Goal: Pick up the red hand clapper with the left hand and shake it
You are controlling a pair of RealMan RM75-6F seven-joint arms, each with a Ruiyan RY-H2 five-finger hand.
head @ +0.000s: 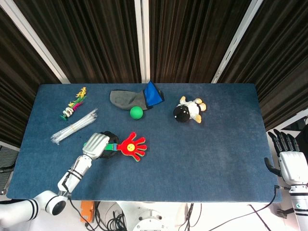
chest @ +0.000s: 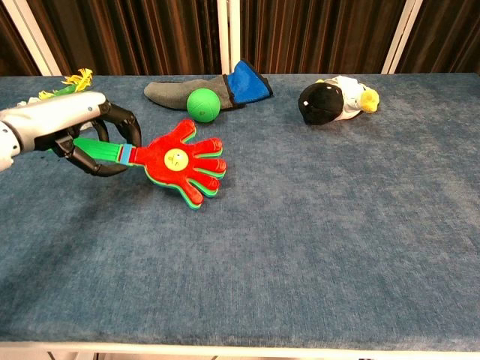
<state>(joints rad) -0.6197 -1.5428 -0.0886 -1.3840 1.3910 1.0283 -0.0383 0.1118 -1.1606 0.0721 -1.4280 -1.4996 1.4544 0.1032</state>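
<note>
Covering the scene, a blue table (head: 216, 154) is seen. At its near left, the clapper (chest: 180, 162) is held above the cloth by its green handle, around which the left hand (chest: 79, 127) has its dark fingers (chest: 124, 124) curled. Off the near right edge, the right hand (head: 288, 156) is seen with fingers apart, holding nothing.

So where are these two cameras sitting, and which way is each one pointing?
Head view: high above the near edge, looking steeply down on the whole table; shows the left hand with its arm, and the right hand off the table's right side.
Chest view: low at the near edge, looking across toward the curtains; only the left hand shows.
Shared: left hand holding the clapper, ball, sock, plush toy.
</note>
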